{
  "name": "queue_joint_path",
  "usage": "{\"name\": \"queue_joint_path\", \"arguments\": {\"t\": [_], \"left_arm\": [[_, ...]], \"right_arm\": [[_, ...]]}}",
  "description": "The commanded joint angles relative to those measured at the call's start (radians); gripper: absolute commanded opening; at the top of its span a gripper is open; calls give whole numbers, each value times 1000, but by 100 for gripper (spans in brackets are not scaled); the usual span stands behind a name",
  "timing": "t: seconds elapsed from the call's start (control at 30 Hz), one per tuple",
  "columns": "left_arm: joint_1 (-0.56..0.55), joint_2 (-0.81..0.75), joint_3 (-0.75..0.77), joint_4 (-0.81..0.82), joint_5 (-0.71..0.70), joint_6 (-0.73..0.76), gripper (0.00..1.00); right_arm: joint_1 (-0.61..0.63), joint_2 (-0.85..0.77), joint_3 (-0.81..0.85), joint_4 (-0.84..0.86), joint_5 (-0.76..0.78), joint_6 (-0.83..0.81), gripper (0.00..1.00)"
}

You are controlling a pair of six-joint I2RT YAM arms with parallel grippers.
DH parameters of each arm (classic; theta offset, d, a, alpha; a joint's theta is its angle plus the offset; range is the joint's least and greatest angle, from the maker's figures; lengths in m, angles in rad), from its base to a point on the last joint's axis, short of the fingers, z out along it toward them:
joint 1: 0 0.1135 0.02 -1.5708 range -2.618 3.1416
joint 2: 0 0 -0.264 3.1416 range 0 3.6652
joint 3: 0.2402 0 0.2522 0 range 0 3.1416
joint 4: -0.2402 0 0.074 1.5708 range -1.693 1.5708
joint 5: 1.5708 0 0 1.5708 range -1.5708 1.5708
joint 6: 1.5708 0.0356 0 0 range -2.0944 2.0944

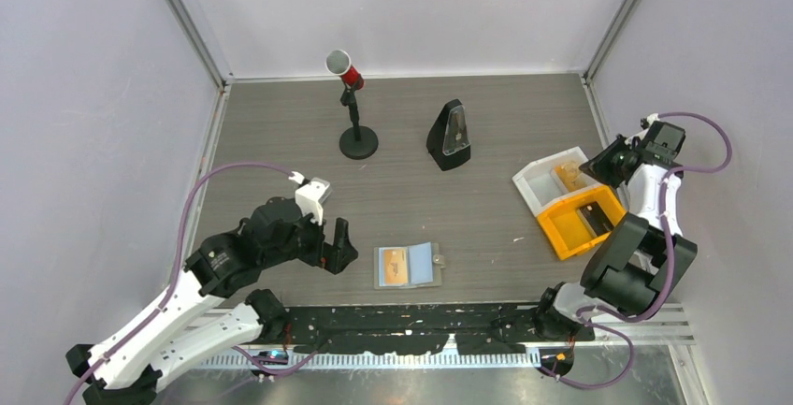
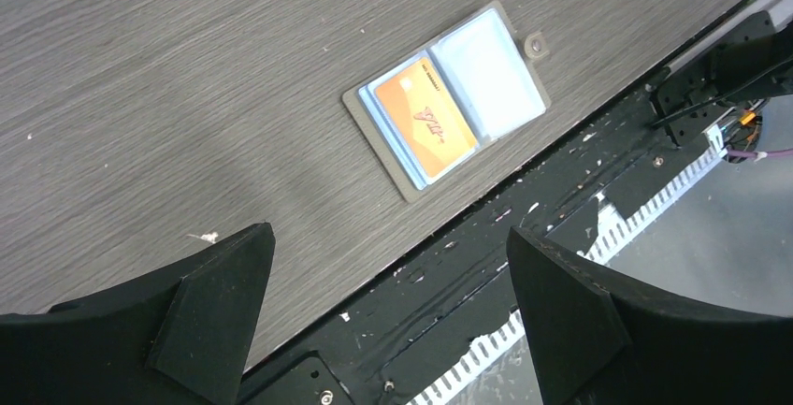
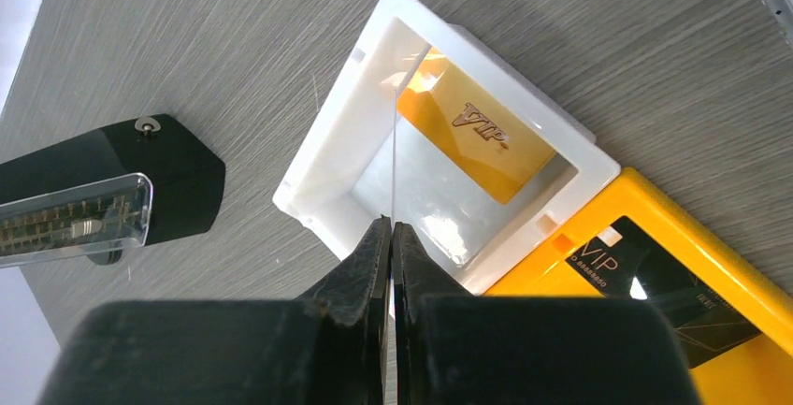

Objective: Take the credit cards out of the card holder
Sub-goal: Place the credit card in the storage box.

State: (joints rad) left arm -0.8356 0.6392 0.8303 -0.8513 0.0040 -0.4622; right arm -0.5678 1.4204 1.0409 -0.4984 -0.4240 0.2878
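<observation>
Left fingers (image 2: 215, 302) fill the bottom of my left wrist view, spread wide apart with nothing between them. My left gripper (image 2: 389, 237) hangs over the near edge of the table (image 2: 140, 68), to the left of the card holder (image 2: 447, 98) and clear of it.

Card holder: open and flat on the grey wood-grain top, near the front edge, between my two arms. Its left panel shows an orange card (image 2: 425, 122), face up. The right panel (image 2: 488, 73) shows only plain light blue. I cannot tell whether the orange card sits inside the sleeve or on top of it.

Right gripper (image 3: 391, 225): fingers pressed together on a thin pale sheet (image 3: 396, 162), seen edge-on and reaching from the tips out over the white tray (image 3: 327, 157). I cannot tell whether the sheet is a card.

A gold VIP card (image 3: 477, 129) lies in the white tray. The orange tray (image 3: 720, 265), touching the white one, holds a black VIP card (image 3: 655, 283). A black metronome (image 3: 93, 199) stands on the table left of the trays, apart from them.
</observation>
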Motion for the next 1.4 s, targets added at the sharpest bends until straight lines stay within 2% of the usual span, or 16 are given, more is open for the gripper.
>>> {"name": "queue_joint_path", "arguments": {"t": [0.0, 0.5, 0.77, 1.37], "left_arm": [[0, 16, 36, -24, -34, 31, 99], [0, 17, 76, -50, -91, 55, 99], [0, -16, 81, -26, -105, 50, 99], [0, 26, 132, -39, -101, 33, 99]], "right_arm": [[-10, 37, 48, 21, -23, -23, 5], [-17, 150, 77, 117, -49, 40, 9], [-21, 183, 108, 112, -15, 38, 12], [-27, 209, 154, 84, 96, 27, 21]]}}
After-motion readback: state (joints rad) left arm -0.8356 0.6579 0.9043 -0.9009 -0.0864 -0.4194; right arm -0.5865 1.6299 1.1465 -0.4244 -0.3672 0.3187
